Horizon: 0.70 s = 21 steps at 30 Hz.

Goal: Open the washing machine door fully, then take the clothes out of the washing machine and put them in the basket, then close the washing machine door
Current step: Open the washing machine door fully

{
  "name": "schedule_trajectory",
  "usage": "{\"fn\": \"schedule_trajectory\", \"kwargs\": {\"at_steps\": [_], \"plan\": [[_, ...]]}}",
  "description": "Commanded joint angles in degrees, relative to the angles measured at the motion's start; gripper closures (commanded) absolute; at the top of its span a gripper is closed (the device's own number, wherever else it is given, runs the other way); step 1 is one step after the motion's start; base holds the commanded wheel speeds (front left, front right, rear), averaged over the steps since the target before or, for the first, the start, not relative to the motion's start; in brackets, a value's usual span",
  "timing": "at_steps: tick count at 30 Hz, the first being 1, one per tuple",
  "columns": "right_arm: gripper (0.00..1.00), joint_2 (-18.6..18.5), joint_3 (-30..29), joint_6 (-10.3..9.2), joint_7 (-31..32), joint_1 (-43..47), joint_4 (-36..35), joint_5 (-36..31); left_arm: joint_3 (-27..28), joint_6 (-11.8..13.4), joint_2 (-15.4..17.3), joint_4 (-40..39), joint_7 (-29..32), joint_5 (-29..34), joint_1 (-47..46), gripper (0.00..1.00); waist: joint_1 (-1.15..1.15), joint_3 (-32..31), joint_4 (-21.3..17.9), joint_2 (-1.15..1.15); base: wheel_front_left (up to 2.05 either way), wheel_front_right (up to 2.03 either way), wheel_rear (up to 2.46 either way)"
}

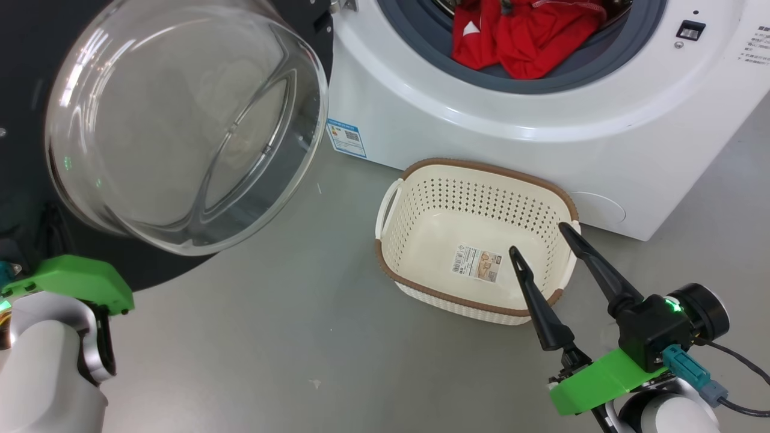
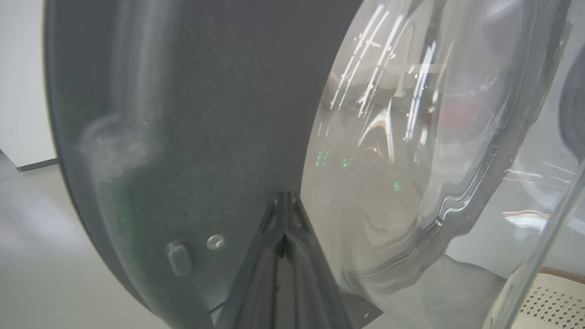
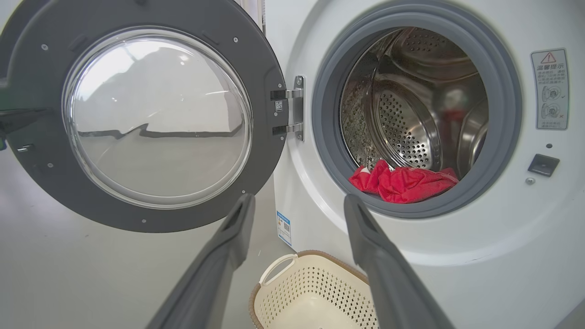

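Nearest the head camera, the right gripper [image 1: 538, 237] hovers above the near right rim of the basket [image 1: 421, 222], its jaws spread wide and holding nothing. That basket sits on the grey floor [image 1: 271, 349], just before the washing machine [image 1: 481, 138] and below its opening, with only a paper label inside. From these jaws the clothes [image 1: 529, 42] lie straight ahead, farther and higher. They form a red bundle slumped over the low front of the grey gasket [image 3: 327, 128], its long axis running left to right along the lip. I judge the right arm much the nearer to them, with a clear line from its fingers into the opening. Off to the left, the washing machine door [image 3: 155, 114] stands swung out on its hinge [image 3: 297, 107]. At its dark inner ring, beside the glass bowl [image 2: 411, 137], is the left gripper [image 2: 284, 201], jaws shut together with nothing between them; whether the tips actually press on the door I cannot tell. Head view cuts off the top of the opening, so how far the bundle reaches back into the drum [image 3: 406, 132], and how many garments make it up, is unclear.
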Motion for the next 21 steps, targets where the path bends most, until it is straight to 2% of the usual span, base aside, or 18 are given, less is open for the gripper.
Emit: {"fn": "schedule_trajectory", "kwargs": {"at_steps": [1,9,21], "plan": [[0.0,0.24,1.45,0.33,0.01,-1.63,-1.83,-0.43,2.67,-0.2,3.73,-0.47,-0.44,0.52,-2.35,1.0,0.0,0.01,-0.1,0.0,0.0,0.0,0.0],[0.0,0.24,1.15,0.33,-0.33,-1.95,-1.5,-0.09,3.72,-0.87,3.36,-1.97,-0.44,1.97,-1.8,1.0,0.0,-0.18,-0.48,0.0,0.0,0.0,0.0],[0.0,0.24,0.36,0.33,-2.29,-1.79,0.1,1.64,4.35,-1.24,1.48,-15.16,-0.44,4.56,4.1,1.0,0.0,-1.7,-2.44,0.0,0.0,0.0,0.0]]}}
